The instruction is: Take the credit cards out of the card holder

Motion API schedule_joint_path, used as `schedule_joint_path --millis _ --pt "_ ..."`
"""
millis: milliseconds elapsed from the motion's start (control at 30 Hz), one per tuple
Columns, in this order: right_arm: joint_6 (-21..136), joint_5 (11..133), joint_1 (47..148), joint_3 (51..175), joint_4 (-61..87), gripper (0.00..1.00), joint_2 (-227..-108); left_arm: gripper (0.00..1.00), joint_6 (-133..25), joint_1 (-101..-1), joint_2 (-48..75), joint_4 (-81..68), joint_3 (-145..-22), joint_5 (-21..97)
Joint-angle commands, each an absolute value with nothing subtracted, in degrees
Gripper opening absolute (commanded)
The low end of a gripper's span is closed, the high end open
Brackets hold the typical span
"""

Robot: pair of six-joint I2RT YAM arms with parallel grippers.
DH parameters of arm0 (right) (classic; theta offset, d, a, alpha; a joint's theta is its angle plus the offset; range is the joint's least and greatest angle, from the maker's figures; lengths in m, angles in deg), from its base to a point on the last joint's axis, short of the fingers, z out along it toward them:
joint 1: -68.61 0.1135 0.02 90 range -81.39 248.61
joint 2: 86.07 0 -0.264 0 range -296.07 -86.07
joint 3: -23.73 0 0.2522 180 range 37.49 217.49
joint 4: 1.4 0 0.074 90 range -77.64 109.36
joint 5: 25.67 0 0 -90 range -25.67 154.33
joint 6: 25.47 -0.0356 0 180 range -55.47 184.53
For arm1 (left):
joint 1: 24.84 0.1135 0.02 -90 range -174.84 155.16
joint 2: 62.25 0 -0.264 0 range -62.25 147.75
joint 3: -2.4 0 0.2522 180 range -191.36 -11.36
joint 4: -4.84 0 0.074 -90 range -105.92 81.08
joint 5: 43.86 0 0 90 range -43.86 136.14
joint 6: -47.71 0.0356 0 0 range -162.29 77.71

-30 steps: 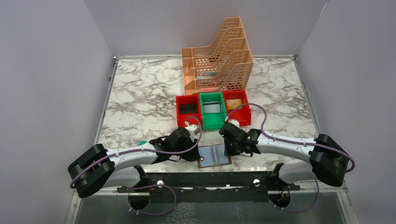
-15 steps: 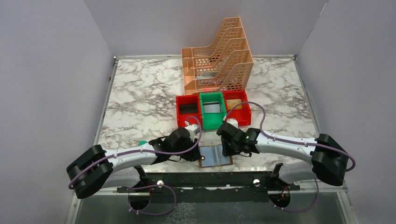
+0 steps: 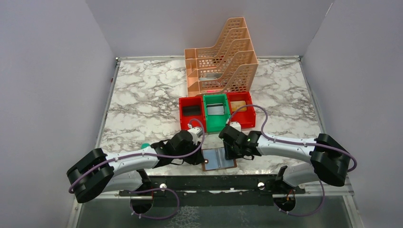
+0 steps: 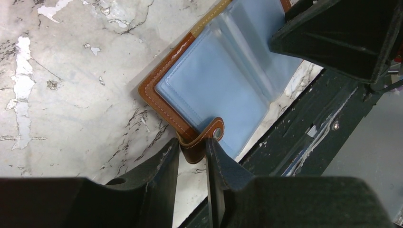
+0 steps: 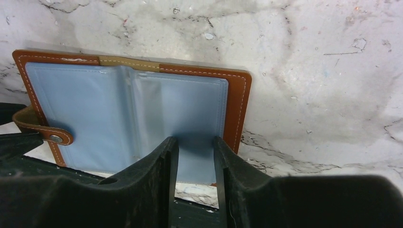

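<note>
At the near edge of the tabletop (image 4: 71,71), your left pincer (image 4: 192,154) pinches the open card holder (image 4: 223,85) by its stiff leather snap tab (image 4: 204,140); the tab could slip out. Its pockets (image 5: 180,104) are slick clear plastic. Your right pincer (image 5: 195,142), narrowly parted, straddles a thin glossy blue-grey pocket page of the holder. Grip unclear: it may skid off or drag the holder.

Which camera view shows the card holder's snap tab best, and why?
Left wrist: the snap tab sits central and close, with its stud visible. Right wrist catches it only at the picture's left edge; in top external it is too small to make out.
</note>
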State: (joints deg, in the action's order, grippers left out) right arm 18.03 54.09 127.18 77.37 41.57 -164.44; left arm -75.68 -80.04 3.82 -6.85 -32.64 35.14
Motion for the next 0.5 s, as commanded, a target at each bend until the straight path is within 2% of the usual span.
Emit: schedule_joint_path --millis 0,200,367,467 --pt "17.00 53.64 127.67 75.99 41.01 0.41 -165.75 0.29 -75.94 -80.47 3.30 -5.45 -32.12 35.02" --pt "15.78 57.92 128.04 73.06 32.24 0.40 -170.63 0.26 -76.04 -80.47 4.73 -3.88 -31.89 35.33" --pt "16.65 57.92 129.18 75.29 31.91 0.32 -169.69 0.25 -76.13 -80.54 5.29 -3.47 -31.93 35.61" --pt "16.72 56.81 130.08 76.28 31.66 0.20 -168.27 0.25 -76.13 -80.56 5.35 -3.25 -31.92 35.98"
